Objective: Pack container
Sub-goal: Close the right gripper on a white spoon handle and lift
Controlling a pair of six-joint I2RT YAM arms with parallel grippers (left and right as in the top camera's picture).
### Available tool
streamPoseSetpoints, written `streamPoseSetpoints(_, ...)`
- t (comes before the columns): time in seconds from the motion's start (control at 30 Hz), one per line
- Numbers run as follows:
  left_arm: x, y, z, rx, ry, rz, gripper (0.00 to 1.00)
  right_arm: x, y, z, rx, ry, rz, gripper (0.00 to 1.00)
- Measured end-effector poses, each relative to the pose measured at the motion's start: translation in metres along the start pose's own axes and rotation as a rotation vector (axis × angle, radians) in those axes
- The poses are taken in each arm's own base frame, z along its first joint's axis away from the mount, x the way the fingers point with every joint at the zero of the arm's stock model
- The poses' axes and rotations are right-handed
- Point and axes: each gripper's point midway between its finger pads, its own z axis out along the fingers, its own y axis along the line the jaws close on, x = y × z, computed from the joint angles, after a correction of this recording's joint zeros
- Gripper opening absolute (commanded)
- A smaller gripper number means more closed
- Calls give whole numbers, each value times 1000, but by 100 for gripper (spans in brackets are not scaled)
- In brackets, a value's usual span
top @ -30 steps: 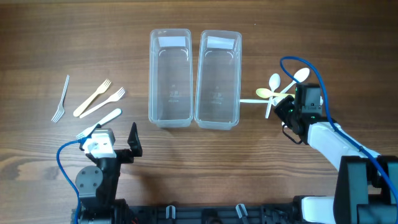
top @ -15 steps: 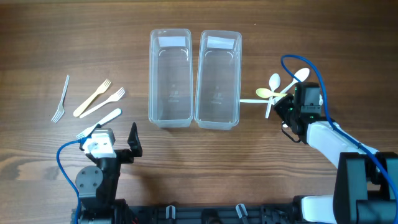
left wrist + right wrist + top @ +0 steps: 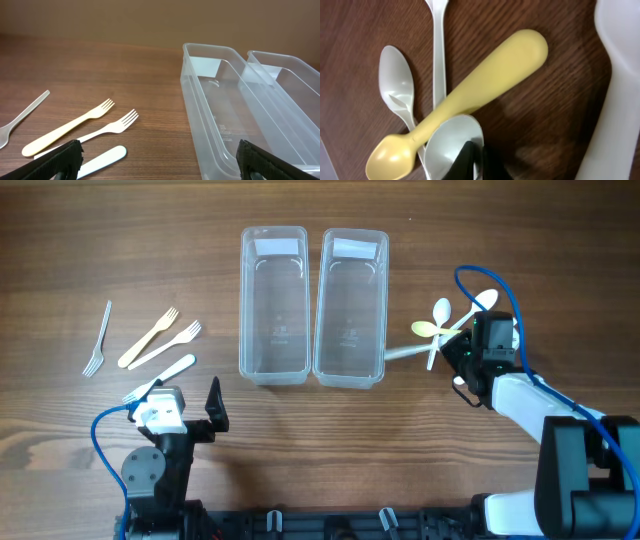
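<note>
The right gripper (image 3: pixel 462 348), jaws closed on a white spoon (image 3: pixel 454 146), works a cluster of spoons beside the right-hand container (image 3: pixel 351 307), a yellow spoon (image 3: pixel 470 100) lying across the pile. The left gripper (image 3: pixel 160 162) hangs wide open near the forks (image 3: pixel 160 337), with both clear containers empty on the table (image 3: pixel 300 440).
</note>
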Motion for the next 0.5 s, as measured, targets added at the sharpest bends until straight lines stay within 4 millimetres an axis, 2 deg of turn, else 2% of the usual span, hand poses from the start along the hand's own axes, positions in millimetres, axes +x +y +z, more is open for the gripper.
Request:
streamPoseSetpoints(0.33,0,0,0,0,0,0,100,0,2,-1,-7,1,-26,4)
streamPoseSetpoints(0.43,0,0,0,0,0,0,100,0,4,-7,-21,3,-55,4)
streamPoseSetpoints(0.5,0,0,0,0,0,0,100,-6,12,-18,-56,-21,-80,4)
